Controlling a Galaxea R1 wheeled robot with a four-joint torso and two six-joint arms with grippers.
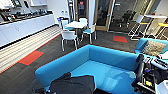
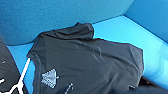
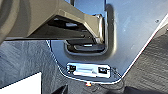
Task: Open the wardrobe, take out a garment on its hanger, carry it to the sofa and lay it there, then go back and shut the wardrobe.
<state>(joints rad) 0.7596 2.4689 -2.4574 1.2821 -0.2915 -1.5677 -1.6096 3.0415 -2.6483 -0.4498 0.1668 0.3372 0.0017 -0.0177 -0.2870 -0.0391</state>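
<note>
- Black short-sleeved T-shirt of thin soft fabric (image 2: 87, 65) lies on the seat cushion of the large bright blue upholstered sofa (image 1: 105, 60), collar end toward the sofa's open edge. In the head view it sits at the near, left part of the seat (image 1: 72, 83).
- Thin white clothes hanger (image 2: 23, 75) shows beside the shirt's sleeve edge, partly over the blue cushion; whether it is inside the shirt's shoulders I cannot tell.
- Left end effector: cannot tell whether its fingers are open or closed, or whether it has hold of the hanger or shirt. Right end effector: likewise cannot tell; the right wrist view looks along the robot's own body over dark carpet.
- Judgement: step in hand is laying the garment on the sofa; the placing looks nearly complete.
- To do it well: let go only with fabric and hanger fully resting on the cushion; lift clear straight up so the thin cloth is not snagged or dragged off the seat edge.
- Markings: pale triangular print (image 2: 50, 78) on the shirt; no lettering legible. No brand readable anywhere.
- Background: small white chairs around a white table (image 1: 76, 24), long white counter (image 1: 27, 25) along the left wall.
</note>
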